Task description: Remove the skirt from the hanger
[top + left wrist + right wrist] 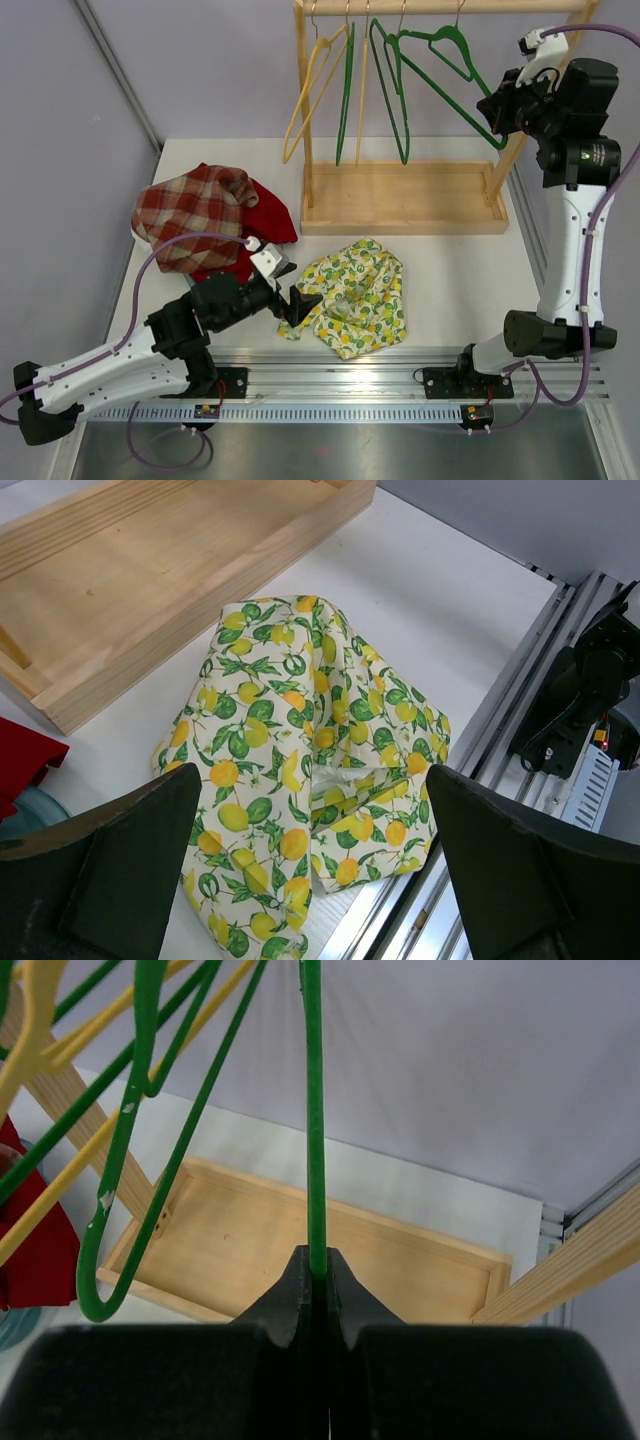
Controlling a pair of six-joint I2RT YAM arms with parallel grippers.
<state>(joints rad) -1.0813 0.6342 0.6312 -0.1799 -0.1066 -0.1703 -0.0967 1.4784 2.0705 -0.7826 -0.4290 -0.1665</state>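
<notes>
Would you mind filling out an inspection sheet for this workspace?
Surface: white table, wooden rack at its back.
Job's things: lemon-print skirt crumpled on the table, off the hangers; hangers hang bare on the rack.
Clutter: plaid and red clothes heaped at left.
Tools: left tool open near the skirt, empty; right tool shut on a green hanger.
Cables: purple cables in loose loops.
Surroundings: grey walls, metal rail at near edge.

White arms (100,368) bear black pincers (302,303), purple cables (150,262).
</notes>
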